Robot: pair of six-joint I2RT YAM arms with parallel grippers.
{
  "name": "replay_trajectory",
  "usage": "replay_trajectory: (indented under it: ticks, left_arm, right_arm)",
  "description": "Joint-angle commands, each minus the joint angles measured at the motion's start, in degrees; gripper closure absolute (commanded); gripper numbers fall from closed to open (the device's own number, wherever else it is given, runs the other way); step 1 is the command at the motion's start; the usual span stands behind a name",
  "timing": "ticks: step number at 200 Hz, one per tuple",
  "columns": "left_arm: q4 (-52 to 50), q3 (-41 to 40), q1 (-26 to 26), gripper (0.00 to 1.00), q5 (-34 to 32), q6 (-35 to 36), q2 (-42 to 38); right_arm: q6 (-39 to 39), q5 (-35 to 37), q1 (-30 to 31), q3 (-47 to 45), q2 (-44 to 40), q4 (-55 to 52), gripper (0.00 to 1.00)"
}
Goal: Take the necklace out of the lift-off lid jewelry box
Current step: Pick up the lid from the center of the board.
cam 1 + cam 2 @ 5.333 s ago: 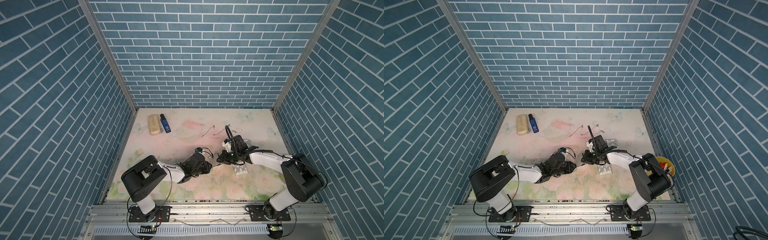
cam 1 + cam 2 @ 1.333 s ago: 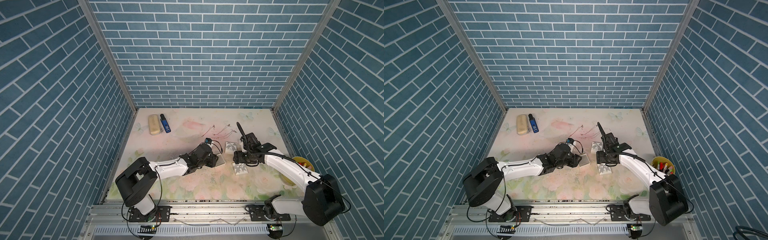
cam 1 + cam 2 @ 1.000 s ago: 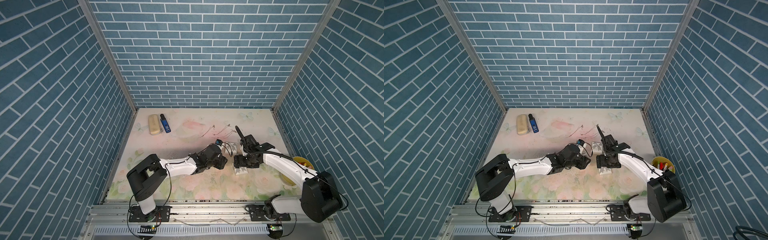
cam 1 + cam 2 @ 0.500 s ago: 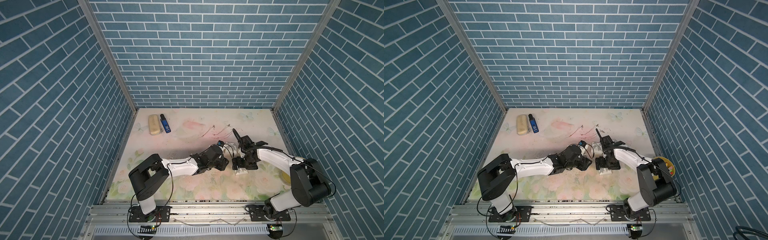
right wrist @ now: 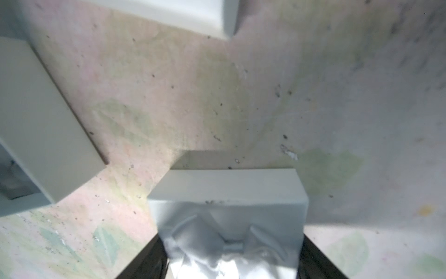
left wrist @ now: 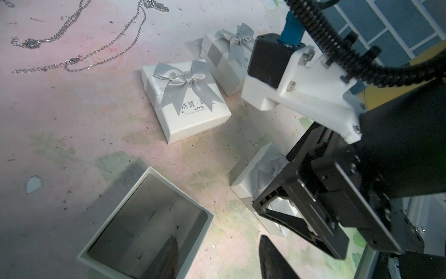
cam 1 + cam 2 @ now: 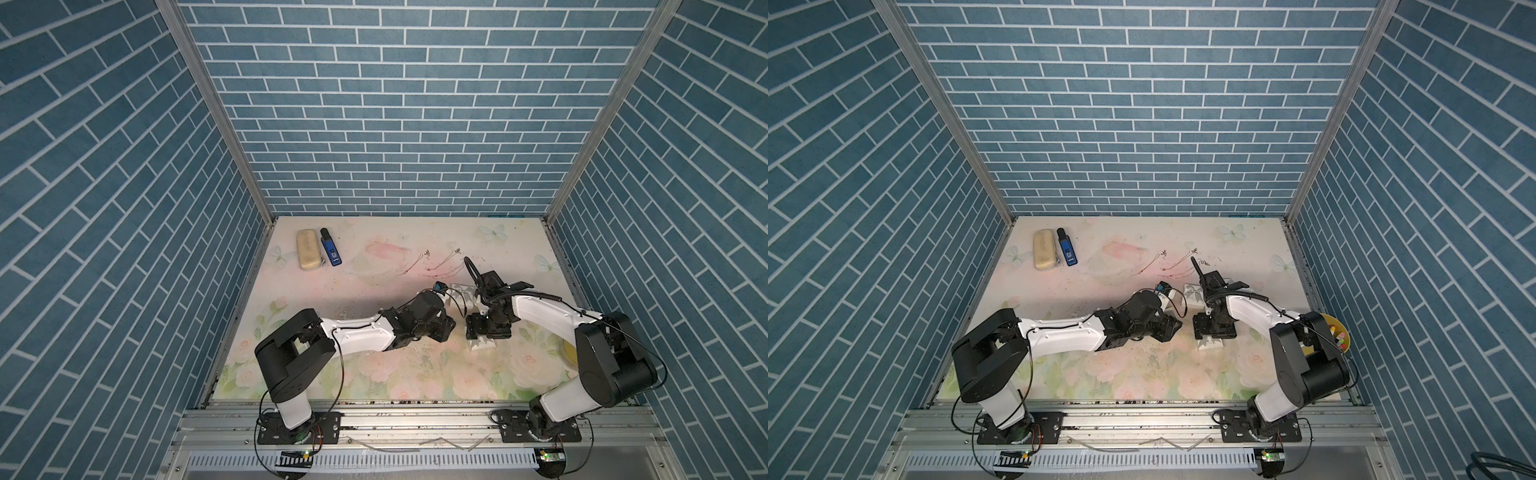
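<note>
A closed white jewelry box with a grey bow sits at the front right of the mat. My right gripper reaches down over it, fingers pressed against its two sides. The necklace inside is hidden. In the left wrist view an open white box base with a bare grey inside lies on the mat. My left gripper is part open above it. In both top views the two grippers are close together.
Two more closed bow boxes stand behind the grippers. Loose chains lie farther back. A beige case and a blue device are at the back left. A yellow bowl sits by the right edge.
My right gripper came down over the bow box and its jaws opened wider and are now closing on the sides. My left arm has moved a little over the last half second.
</note>
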Motion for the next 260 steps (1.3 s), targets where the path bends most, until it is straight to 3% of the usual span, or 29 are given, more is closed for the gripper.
replay_trajectory:
  ticks: [1, 110, 161, 260]
  left_arm:
    - [-0.42, -1.63, 0.6, 0.45, -1.15, 0.98, -2.21]
    - [5.34, -13.52, 7.32, 0.47, -0.14, -6.0, -9.78]
    - [10.26, -17.79, 9.51, 0.53, 2.12, -10.52, -9.19]
    - [14.04, -17.67, 9.6, 0.57, 4.58, -11.9, -4.6]
  right_arm:
    - [-1.46, -0.73, -0.19, 1.28, -2.29, -1.7, 0.26]
    - [-0.34, -4.66, 1.66, 7.61, -5.71, -5.03, 0.34]
    - [-2.54, -7.9, 4.97, 15.59, 1.03, -6.03, 0.34]
    - [-8.01, -13.2, 5.84, 25.57, 13.36, -9.1, 0.35]
